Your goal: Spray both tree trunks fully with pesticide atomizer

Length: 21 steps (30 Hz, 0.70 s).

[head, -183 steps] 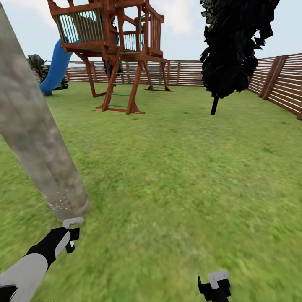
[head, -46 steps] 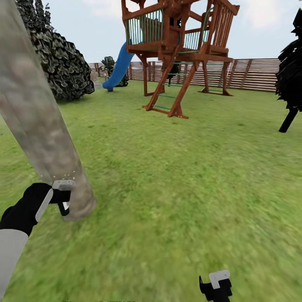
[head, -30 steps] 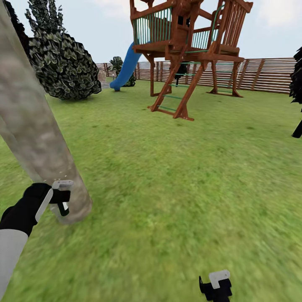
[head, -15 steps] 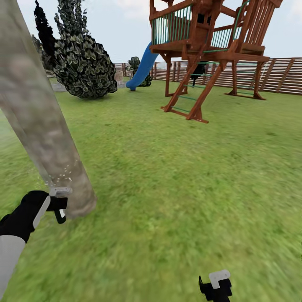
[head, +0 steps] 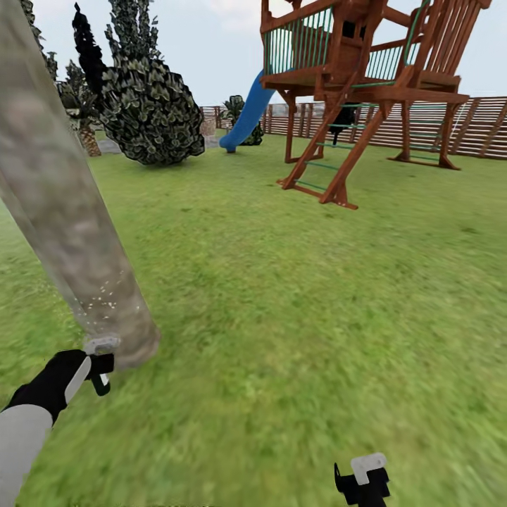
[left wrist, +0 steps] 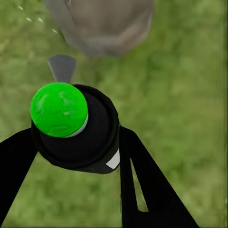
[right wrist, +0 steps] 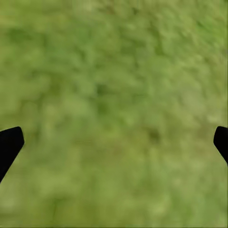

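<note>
The left gripper (left wrist: 76, 142) pinches the atomizer (left wrist: 71, 128) (green-capped), its nozzle apparently near the speckled tree trunk (head: 67, 225) at lower left. The right gripper (right wrist: 114, 142) hangs spread over grass (head: 296, 296).

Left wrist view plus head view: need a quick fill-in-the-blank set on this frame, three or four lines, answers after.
1. The left hand is shut on the atomizer, whose round cap is ____ in colour.
2. Whitish pesticide specks dot the ____ part of the tree trunk.
3. The right hand is ____, with just grass between its fingertips.
4. The slide on the wooden play tower is ____.

Answers: green; lower; open; blue
</note>
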{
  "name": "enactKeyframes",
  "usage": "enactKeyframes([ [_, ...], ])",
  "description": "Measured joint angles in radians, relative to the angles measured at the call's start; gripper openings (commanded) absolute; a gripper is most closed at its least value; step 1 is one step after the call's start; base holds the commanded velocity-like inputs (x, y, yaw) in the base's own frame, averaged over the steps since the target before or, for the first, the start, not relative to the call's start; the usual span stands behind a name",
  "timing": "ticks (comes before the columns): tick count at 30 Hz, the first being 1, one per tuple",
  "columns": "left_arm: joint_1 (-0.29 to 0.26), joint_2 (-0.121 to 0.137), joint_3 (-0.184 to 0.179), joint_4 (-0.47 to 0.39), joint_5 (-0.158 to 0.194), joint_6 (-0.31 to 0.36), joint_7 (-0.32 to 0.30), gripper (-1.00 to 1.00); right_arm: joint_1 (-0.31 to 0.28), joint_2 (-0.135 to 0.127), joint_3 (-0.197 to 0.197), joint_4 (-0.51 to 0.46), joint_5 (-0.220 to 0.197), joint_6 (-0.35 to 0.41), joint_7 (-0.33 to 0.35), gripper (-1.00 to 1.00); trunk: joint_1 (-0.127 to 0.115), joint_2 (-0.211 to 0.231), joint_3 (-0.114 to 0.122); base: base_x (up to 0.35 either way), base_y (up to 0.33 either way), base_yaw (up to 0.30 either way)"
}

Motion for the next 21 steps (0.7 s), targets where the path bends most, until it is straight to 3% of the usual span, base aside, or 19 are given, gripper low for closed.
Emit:
enactKeyframes([
  [1,0.0,-0.009,-0.001,0.023,-0.004,-0.038,0.001,-1.0,0.0,0.0,0.001,0.0,0.0,0.0,0.0,1.0,0.0,0.0,0.0,0.0,0.0,0.27],
  [4,0.0,-0.015,0.0,0.04,-0.007,-0.068,0.0,-1.0,0.0,0.0,0.001,0.0,0.0,0.0,0.0,1.0,0.0,0.0,0.0,0.0,0.0,0.27],
  [17,0.033,-0.011,0.003,0.058,-0.011,-0.073,0.003,-1.0,0.0,0.0,0.0,0.0,-0.002,0.0,0.0,1.0,0.0,0.0,0.0,0.133,-0.211,0.037],
  [21,0.033,-0.01,0.004,0.058,-0.011,-0.073,0.003,-1.0,0.0,0.0,0.0,0.0,-0.002,0.0,0.0,1.0,0.0,0.0,0.0,0.163,-0.25,0.238],
])
